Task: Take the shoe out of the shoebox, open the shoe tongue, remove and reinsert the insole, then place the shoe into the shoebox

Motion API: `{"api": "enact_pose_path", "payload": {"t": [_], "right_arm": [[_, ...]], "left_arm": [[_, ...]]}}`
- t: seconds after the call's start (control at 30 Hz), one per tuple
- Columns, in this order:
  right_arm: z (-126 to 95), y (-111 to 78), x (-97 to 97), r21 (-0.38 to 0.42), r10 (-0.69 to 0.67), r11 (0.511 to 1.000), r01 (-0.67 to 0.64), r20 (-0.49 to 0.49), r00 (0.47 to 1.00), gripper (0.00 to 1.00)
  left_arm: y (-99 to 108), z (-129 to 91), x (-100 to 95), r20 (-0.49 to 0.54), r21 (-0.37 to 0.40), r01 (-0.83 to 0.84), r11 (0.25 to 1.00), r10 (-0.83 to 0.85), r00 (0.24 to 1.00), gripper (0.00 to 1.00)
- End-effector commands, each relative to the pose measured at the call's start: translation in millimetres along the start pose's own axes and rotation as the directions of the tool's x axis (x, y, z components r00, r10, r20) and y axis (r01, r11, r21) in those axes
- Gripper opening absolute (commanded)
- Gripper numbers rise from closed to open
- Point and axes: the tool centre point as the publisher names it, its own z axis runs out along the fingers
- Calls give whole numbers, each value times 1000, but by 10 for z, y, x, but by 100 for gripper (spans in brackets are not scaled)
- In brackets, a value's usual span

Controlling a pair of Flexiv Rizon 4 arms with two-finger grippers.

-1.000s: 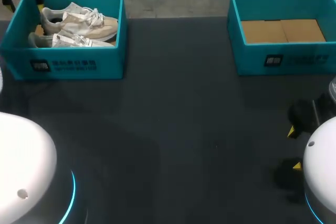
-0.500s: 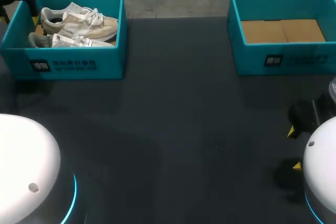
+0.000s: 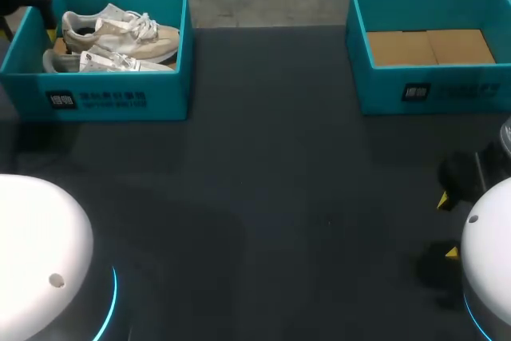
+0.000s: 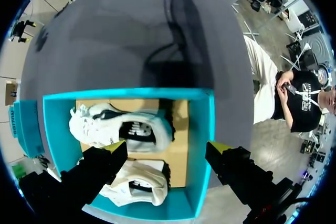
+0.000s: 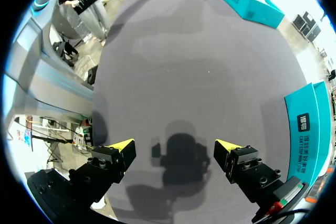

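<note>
Left gripper [image 4: 165,148] spread wide, above teal cardboard shoebox [image 4: 203,129]. Two white lace-up sneakers [image 4: 121,128] inside, side by side. Right gripper [image 5: 174,145] agape over dark table [image 5: 184,66]. Risk: descending finger strikes box wall or snags neighbouring sneaker, dragging box.

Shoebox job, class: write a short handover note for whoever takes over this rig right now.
Left pincer: open, above the teal cardboard shoebox, holding nothing.
Right pincer: open, empty, over the bare black table.
A white-and-beige sneaker and a second sneaker lie side by side in that shoebox; a second teal box at the right holds no shoe.
Done: nothing yet.
To do: lift a shoe out, open tongue, remove and reinsert insole, box it.
</note>
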Motion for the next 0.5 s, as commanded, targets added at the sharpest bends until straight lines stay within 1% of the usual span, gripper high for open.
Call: {"api": "enact_pose_path", "payload": {"t": [0.03, 0.27, 0.5], "right_arm": [[5, -5, 17, 1, 0, 1000, 0, 3, 1000, 100], [5, -5, 17, 1, 0, 1000, 0, 3, 1000, 100], [5, -5, 17, 1, 0, 1000, 0, 3, 1000, 100]], "left_arm": [[81, 38, -14, 2, 37, -9, 999, 9, 1000, 100], [141, 209, 21, -8, 63, -3, 998, 3, 1000, 100], [129, 385, 5, -21, 78, 0, 997, 1, 1000, 100]]}}
